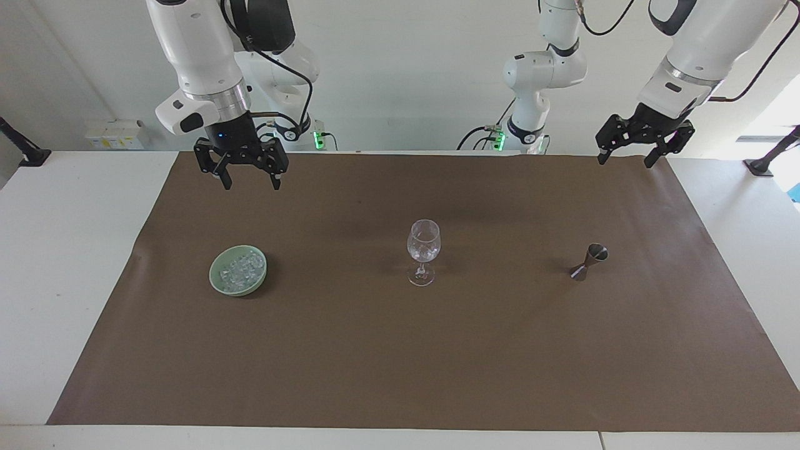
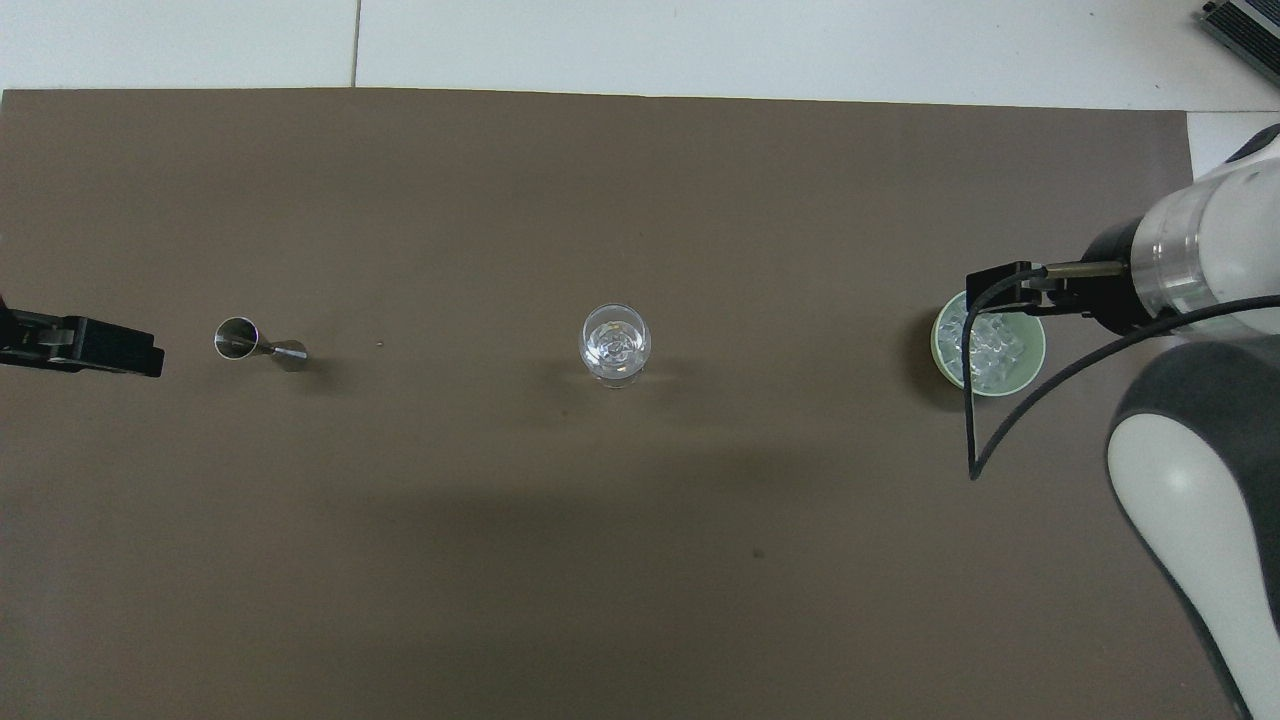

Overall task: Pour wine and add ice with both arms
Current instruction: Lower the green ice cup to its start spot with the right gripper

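Right claw [image 1: 248, 182] open and empty, raised above bench [image 1: 75, 250] beside ice [image 1: 240, 270] bowl [image 1: 215, 281], left claw [image 1: 627, 159] open, empty, raised near jigger [image 1: 588, 262], wine glass [image 1: 423, 250] between claws

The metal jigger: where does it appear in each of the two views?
Facing view: the jigger stands upright at the picture's right, on the brown mat.
Overhead view: the jigger is at the picture's left.
Shared landmark: the wine glass, mid-mat in both.
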Available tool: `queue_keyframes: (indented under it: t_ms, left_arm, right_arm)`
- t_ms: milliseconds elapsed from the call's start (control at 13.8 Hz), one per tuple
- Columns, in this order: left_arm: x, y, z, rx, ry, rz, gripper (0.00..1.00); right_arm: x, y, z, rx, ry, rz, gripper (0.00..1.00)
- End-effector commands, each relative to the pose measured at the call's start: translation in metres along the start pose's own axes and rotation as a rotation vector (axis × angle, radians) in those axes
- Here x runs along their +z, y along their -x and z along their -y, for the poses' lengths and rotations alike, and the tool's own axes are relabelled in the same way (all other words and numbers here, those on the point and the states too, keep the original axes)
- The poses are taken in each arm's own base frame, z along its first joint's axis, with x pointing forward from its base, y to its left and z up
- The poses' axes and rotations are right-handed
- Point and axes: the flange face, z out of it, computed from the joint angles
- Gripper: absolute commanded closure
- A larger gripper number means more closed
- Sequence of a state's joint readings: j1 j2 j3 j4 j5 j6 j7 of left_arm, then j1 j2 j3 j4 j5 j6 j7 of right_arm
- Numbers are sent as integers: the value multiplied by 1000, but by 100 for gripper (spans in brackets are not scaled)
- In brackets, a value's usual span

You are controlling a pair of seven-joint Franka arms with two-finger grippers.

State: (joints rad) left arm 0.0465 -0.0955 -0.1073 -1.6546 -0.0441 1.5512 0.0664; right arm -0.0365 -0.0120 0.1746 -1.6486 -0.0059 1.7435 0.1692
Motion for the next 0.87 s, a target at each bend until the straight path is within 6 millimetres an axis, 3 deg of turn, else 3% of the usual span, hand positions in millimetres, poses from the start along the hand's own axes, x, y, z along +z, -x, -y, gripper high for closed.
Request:
queue_keyframes:
  t_ms: [0,794]
  left_arm:
    - [-5,4,6,4,6,11,0]
    - [-1,5,5,-1,7,27,0]
  right_arm:
    - [0,3,-5,-18,19,-11,0]
    - [3,5,-5,-16,21,-5,0]
